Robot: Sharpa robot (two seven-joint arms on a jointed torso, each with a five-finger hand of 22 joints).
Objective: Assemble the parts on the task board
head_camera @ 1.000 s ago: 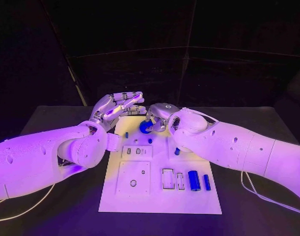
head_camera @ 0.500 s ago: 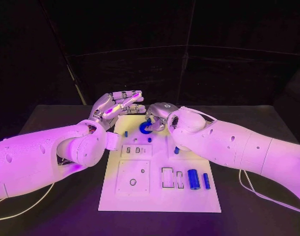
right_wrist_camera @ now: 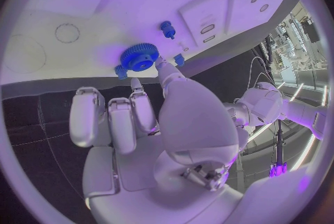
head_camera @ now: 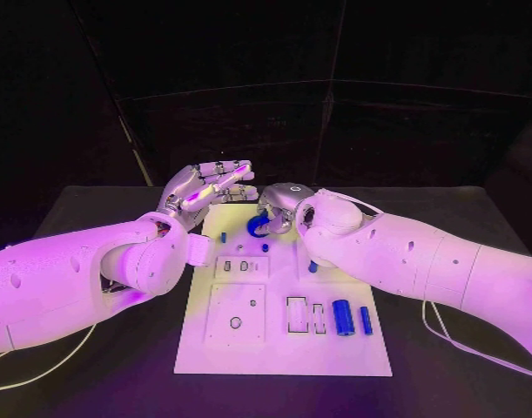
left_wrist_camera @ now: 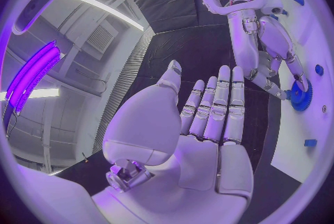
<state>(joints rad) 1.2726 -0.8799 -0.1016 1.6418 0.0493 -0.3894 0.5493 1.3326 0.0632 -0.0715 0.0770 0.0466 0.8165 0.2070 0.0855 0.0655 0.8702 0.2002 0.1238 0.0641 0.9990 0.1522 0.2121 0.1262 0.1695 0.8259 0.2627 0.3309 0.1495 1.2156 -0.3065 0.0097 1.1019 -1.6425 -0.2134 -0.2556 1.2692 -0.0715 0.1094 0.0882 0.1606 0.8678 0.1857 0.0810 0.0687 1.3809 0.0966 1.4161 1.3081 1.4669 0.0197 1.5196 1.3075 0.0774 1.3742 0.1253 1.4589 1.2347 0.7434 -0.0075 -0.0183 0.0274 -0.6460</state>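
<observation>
I judge gear-seating under way: right hand (head_camera: pixel 281 207) pinches blue gear (right_wrist_camera: pixel 140 58) on task board (head_camera: pixel 279 348); left hand (left_wrist_camera: pixel 209 118) hovers empty, fingers extended. Next: press it home.

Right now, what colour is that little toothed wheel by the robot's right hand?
Blue. The gear shows best in the right wrist view, at the right hand's fingertips.

A white task board (head_camera: pixel 285 348) on a black worktop (head_camera: pixel 103 218) carries blue parts (head_camera: pixel 344 318), among them a blue gear (right_wrist_camera: pixel 140 58).
</observation>
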